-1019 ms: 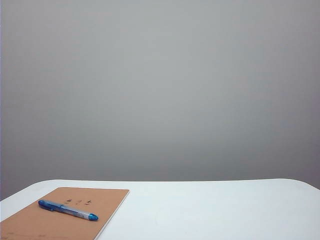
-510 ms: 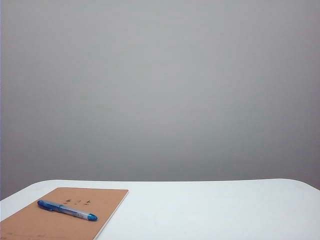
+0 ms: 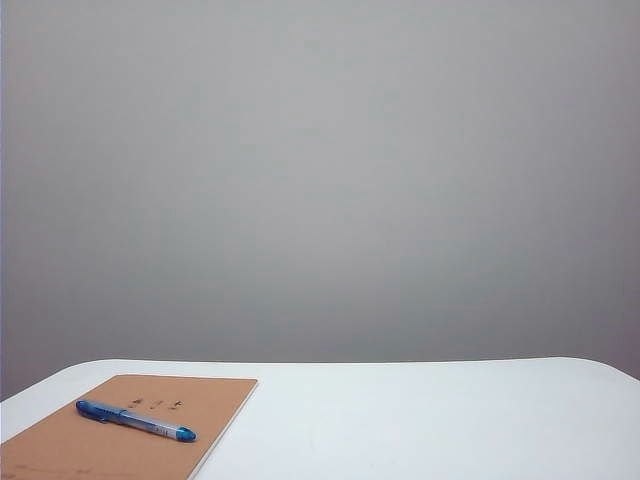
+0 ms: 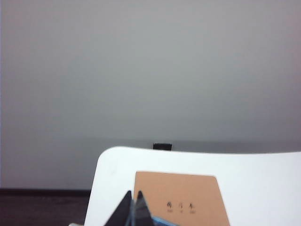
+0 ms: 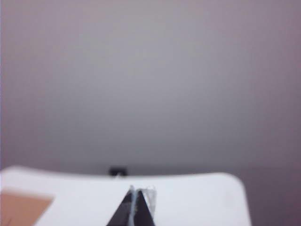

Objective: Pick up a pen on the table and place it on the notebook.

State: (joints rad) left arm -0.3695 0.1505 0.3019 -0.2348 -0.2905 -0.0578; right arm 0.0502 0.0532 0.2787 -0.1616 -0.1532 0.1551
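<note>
The pen (image 3: 136, 420) lies flat on the notebook (image 3: 120, 432) at the table's (image 3: 420, 420) near left corner, just ahead of the left gripper (image 4: 132, 200), whose fingers meet empty, and well off beside the right gripper (image 5: 137, 194), likewise pinched together on nothing

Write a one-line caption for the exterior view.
Blue pen lies diagonally on the tan notebook at the white table's left; no gripper in view.

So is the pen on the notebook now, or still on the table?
On the notebook. The pen lies flat across its cover, no part on the table; neither gripper holds it.
</note>
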